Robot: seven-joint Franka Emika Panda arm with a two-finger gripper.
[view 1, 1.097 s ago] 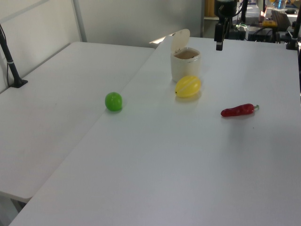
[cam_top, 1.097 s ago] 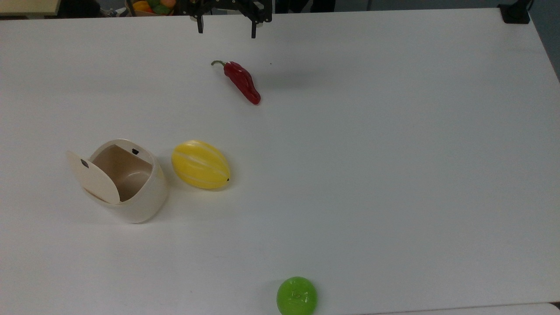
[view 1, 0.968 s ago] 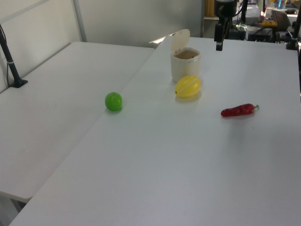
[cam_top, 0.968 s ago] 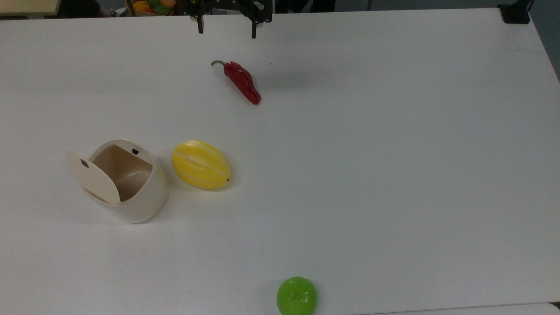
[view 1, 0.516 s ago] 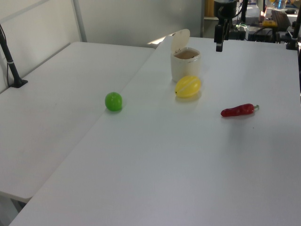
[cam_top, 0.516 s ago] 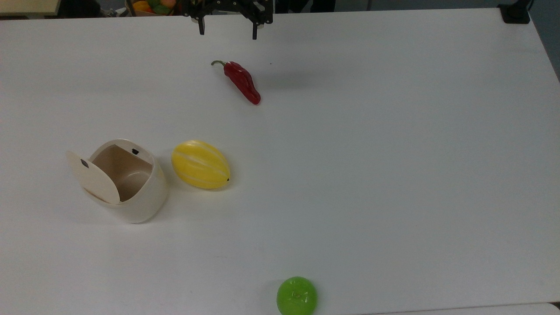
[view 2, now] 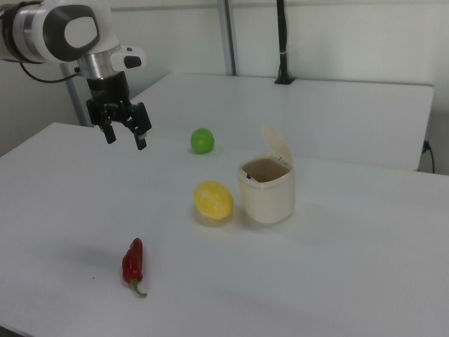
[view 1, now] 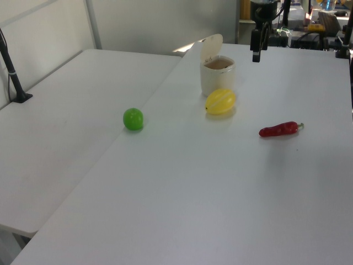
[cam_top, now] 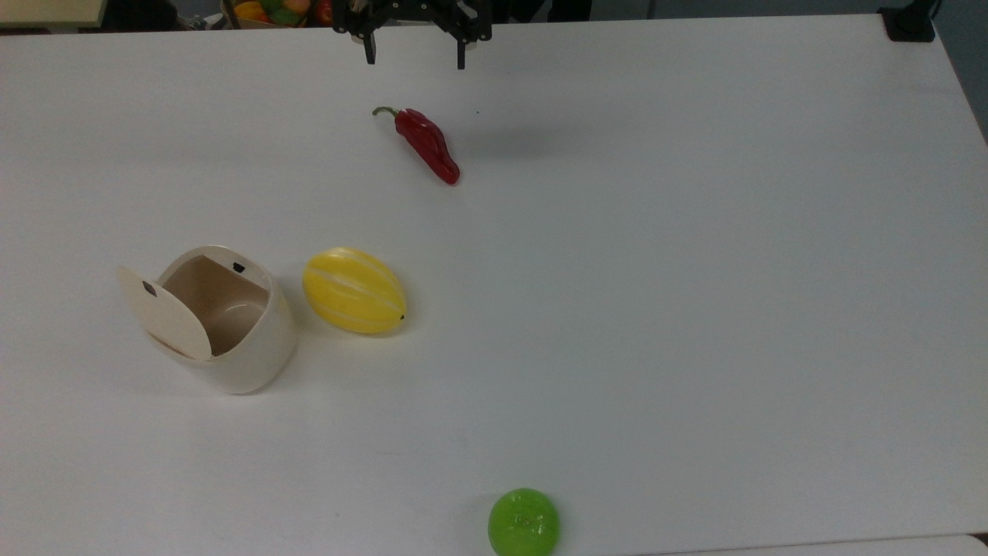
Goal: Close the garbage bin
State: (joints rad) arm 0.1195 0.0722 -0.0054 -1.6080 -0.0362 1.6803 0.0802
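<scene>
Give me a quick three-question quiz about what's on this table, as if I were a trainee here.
1. True or false: the garbage bin has its lid shut.
2. Which lies right beside the bin: A) red chili pepper, B) yellow melon, C) green ball?
3. What is the gripper holding?

Key: 1. False, the lid stands open. 2. B. 3. Nothing; its fingers are open above the table.

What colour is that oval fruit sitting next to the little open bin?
The melon is bright yellow with paler lengthwise stripes, clearest in the top view.
</scene>
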